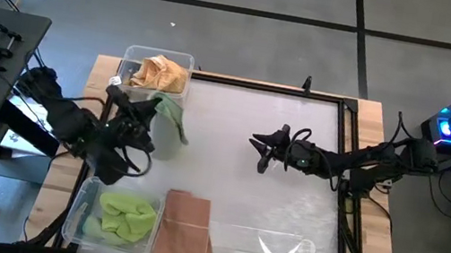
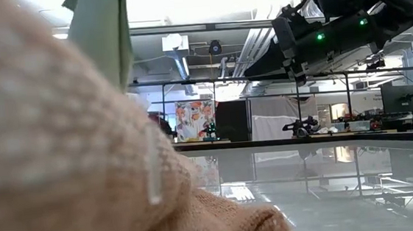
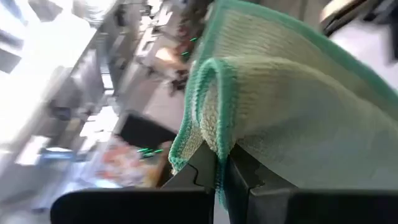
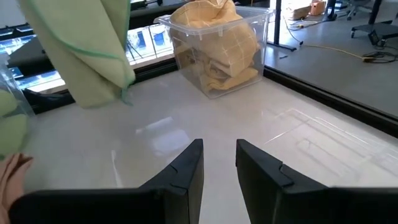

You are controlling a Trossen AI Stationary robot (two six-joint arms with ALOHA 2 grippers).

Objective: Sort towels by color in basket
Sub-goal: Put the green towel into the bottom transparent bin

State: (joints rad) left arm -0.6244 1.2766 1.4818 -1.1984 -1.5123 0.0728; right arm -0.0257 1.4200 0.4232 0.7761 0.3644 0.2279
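Observation:
A light green towel (image 1: pixel 174 120) with a teal hem hangs from my left gripper (image 1: pixel 153 113) above the table's left part; it also shows in the low view (image 2: pixel 100 35) and the right wrist view (image 4: pixel 81 50). Mustard yellow towels (image 1: pixel 161 72) fill a clear bin (image 1: pixel 132 54) at the far left. Bright green towels (image 1: pixel 126 217) lie in a clear bin (image 1: pixel 78 209) at the near left. A salmon pink towel (image 1: pixel 185 230) lies flat on the table beside that bin. My right gripper (image 1: pixel 262 157) hovers open over the table's middle, holding nothing. My left gripper pinches the light green towel between its two fingers (image 3: pixel 202 168) at a folded, teal-hemmed edge (image 3: pixel 214 140). Several layers pass between the fingers. The towel is lifted clear of the table and hangs slack below the gripper (image 4: pixel 93 74).
A clear, shallow container (image 1: pixel 279 244) sits on the near right part of the table. The salmon pink towel fills the low view's foreground (image 2: pixel 62 156). Bare table (image 1: pixel 246 112) lies between the two grippers. A black frame (image 1: pixel 345 145) runs along the table's edges.

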